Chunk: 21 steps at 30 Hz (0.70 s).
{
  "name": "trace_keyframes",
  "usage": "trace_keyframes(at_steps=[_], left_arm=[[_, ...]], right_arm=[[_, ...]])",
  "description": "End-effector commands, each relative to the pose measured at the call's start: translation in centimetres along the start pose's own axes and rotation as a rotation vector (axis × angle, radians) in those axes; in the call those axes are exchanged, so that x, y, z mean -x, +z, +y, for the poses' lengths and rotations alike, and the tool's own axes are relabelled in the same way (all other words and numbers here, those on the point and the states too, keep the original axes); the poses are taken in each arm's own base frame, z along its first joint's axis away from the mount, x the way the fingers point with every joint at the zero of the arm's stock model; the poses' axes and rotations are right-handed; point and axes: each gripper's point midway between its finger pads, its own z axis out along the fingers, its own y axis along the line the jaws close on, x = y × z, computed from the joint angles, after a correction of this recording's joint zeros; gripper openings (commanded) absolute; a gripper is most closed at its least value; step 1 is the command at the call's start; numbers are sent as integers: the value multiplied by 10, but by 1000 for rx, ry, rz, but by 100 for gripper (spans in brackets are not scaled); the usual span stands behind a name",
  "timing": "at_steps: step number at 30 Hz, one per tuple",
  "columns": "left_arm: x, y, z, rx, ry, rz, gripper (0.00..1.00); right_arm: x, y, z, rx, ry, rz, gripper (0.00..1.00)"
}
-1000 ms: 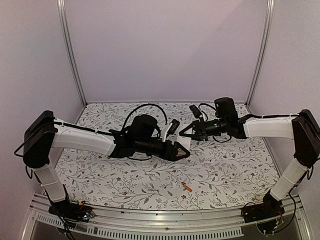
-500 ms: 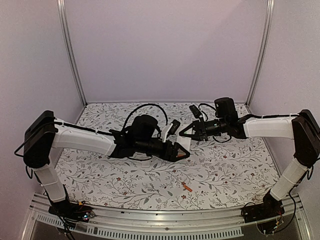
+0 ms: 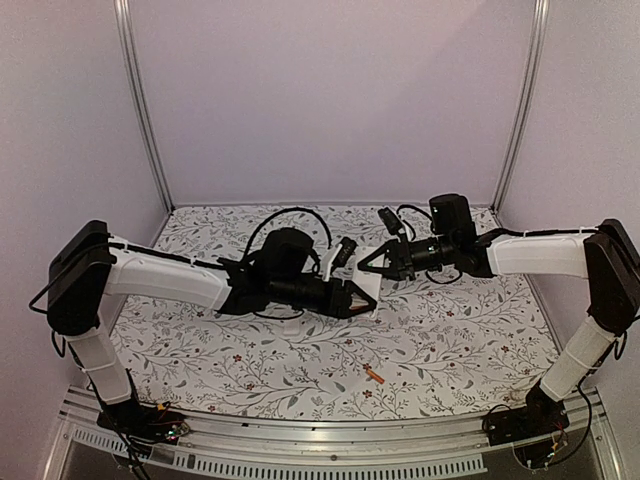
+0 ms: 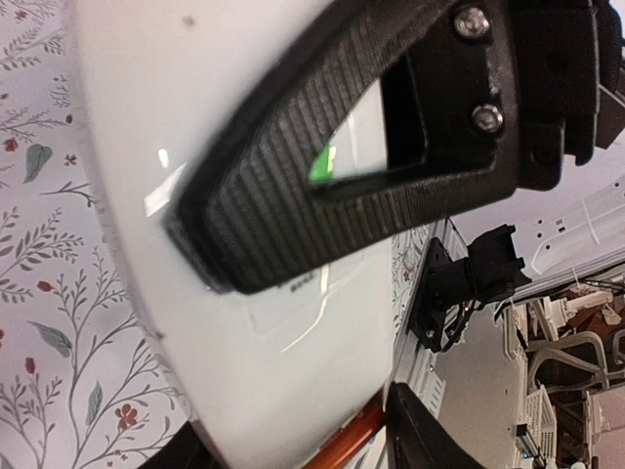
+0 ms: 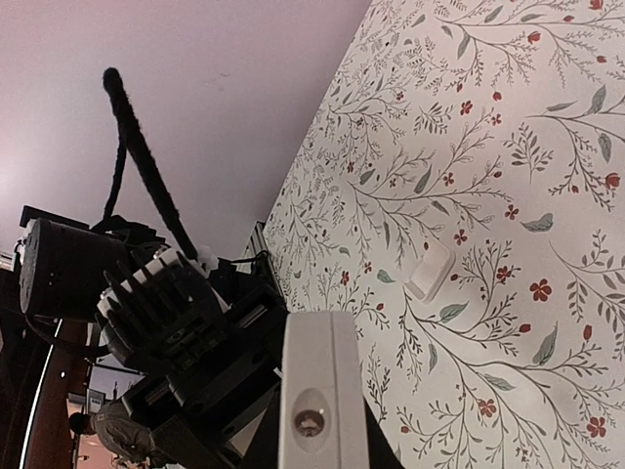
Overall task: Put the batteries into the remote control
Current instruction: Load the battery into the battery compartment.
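White, glossy plastic fills the left wrist view. The slim white plastic remote control [image 4: 244, 322] is up in the air over the flowered counter [image 3: 450, 340], clamped by the right arm's black ribbed fingers [image 4: 293, 176]. It looks light and stiff but slick, so I'd pinch its flat faces, clear of the recess. One tiny orange battery [image 3: 374, 376] lies on the counter near the front, hard and apt to roll. The left arm's fingers sit just beside the remote; I cannot tell whether they grip it.

Soft even light with a pinkish cast, weak shadows on the floral table [image 3: 300, 370], small bright glare patches on the glossy remote control [image 4: 137, 107], nearest surfaces slightly blurred in both wrist views
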Motion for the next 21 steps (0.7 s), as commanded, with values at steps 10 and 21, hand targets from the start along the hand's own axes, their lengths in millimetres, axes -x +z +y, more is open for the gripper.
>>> trace_keyframes(at_steps=[10,21], left_arm=[[-18,0,-22,-144,89,50,46],[-20,-3,-26,-210,126,81,35]], right_arm=[[15,-6,20,54,-50,-40,0],[19,-8,43,195,-47,-57,0]])
